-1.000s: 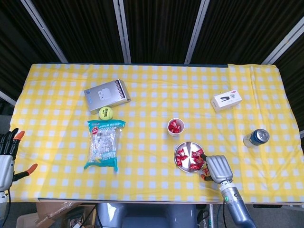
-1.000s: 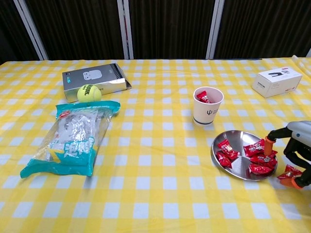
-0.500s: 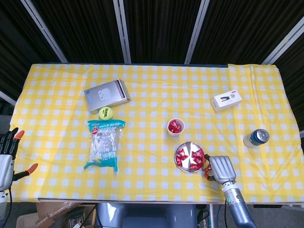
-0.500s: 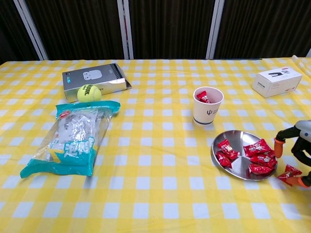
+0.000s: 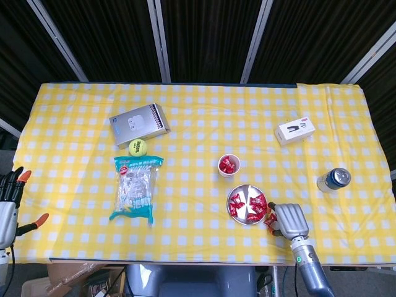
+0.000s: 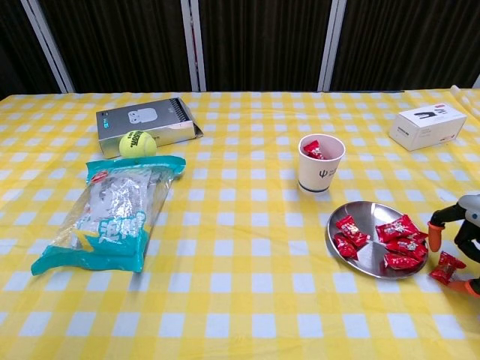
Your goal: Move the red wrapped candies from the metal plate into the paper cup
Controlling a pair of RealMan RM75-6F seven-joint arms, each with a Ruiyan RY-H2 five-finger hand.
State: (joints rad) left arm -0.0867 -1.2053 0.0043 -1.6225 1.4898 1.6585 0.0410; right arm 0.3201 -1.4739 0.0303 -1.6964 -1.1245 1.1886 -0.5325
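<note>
Right hand drawn back off the metal plate, fingers open around one red wrapped candy beside its rim

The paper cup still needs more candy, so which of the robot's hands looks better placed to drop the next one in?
The right hand. It sits beside the metal plate and has a red candy between its open fingers, with the paper cup just beyond the plate. The left hand is at the left table edge, holding nothing.

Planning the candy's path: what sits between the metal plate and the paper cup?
Only bare checked cloth separates the metal plate and paper cup, clearest in the chest view.
</note>
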